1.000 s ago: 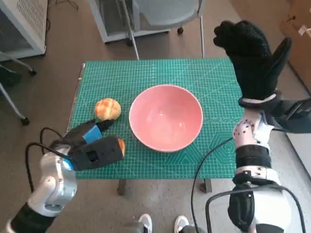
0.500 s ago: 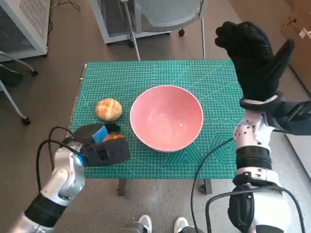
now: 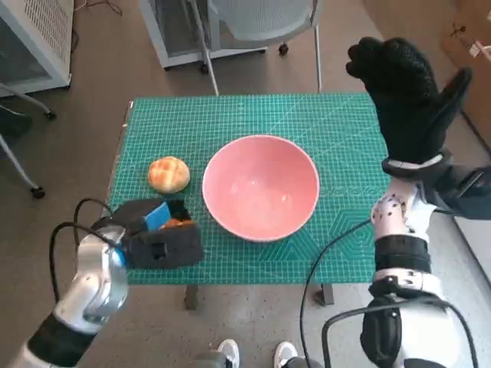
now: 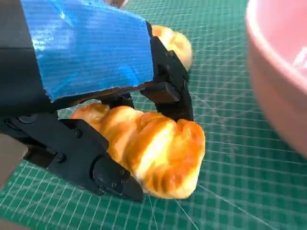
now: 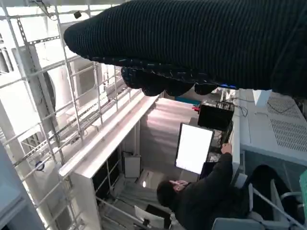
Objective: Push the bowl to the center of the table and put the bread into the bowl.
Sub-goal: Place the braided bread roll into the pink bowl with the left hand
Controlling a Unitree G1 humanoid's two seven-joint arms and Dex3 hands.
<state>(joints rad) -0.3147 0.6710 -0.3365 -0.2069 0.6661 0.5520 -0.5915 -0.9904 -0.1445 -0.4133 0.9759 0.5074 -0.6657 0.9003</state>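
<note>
On the green mat (image 3: 230, 115) covering the table, near-left area: left hand (image 3: 157, 239) lies low with its fingers (image 4: 112, 175) closed round a golden bread (image 4: 153, 155). Left wrist view shows the bread clamped between the black fingers, its underside on or just above the mat; cannot tell which. Head view shows only a small orange sliver of it (image 3: 178, 223) past the blue tape.

Second piece, a round bun (image 3: 169, 174), sits on the mat just beyond the left hand, left of the bowl, close to the rim but apart from it.

Pink bowl (image 3: 261, 186) stands upright about mid-table, nothing visible inside. Its wall (image 4: 283, 81) fills the side of the left wrist view, near the held bread but not touching.

Right hand (image 3: 406, 96) is raised above the far-right corner of the table, gloved fingers spread, holding nothing, well apart from the bowl. Right wrist view: glove (image 5: 192, 43) across the top, a person (image 5: 201, 196) in dark clothing seated by a lit screen (image 5: 194, 148).

Beyond the far edge: a chair (image 3: 253, 19).
</note>
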